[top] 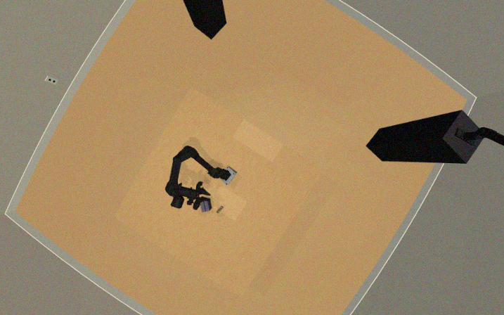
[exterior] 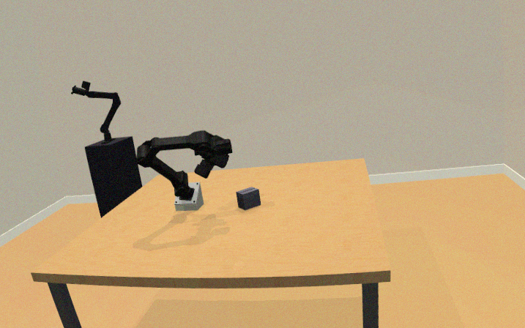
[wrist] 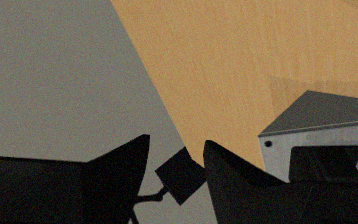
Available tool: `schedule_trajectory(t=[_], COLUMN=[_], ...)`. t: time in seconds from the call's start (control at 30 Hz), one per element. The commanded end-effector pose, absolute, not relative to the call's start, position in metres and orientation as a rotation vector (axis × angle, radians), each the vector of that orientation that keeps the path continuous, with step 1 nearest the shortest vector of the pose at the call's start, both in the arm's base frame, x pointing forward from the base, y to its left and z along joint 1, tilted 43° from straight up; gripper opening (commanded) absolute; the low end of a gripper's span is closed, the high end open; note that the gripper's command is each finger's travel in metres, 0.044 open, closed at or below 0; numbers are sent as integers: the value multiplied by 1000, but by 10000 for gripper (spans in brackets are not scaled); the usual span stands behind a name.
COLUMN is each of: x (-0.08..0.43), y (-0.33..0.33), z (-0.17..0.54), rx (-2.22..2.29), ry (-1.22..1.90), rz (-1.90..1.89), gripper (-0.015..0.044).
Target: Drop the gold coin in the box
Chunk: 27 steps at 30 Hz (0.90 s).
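Observation:
The dark-green holder [top: 220, 209] stands on the table, a short way from the box. The coin is too small to make out clearly; a faint yellowish streak shows at the holder in the top view. The grey slotted box [top: 206, 206] [exterior: 248, 200] is upright, its slot line visible on top. In the top view the gripper's dark parts lie beside and partly over the box's image. My gripper [wrist: 177, 144] is partly open, with nothing between its fingertips. It is raised above the table and tilted, facing back toward the arm's base. Holder and coin are not visible in the exterior view or the wrist view.
The arm's pale metal base [top: 230, 175] [exterior: 189, 203] [wrist: 275, 147] stands on the table. A tall black pedestal [top: 414, 140] [exterior: 113, 175] carrying another arm stands beyond the table's edge. The other end of another black block [top: 209, 17] shows at the top of the top view.

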<state>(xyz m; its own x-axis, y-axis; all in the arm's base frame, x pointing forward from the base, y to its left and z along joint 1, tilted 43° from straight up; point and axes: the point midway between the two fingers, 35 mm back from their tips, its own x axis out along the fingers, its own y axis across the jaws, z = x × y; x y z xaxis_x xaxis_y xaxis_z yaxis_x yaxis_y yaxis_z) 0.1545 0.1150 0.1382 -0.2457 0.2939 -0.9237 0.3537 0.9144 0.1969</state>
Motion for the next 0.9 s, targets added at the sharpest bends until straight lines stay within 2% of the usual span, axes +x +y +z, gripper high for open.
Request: schedule_trajectory(t=[0.0,0.27,0.53,0.87], x=[180,231,263,264], y=[120,140,172,167], z=[116,56,-12,-22], rx=[285,-150,-549,-580], ry=[1842,1711,1429,1400], rz=[-185,-421,-542,-547], gripper=[161,161,161,161])
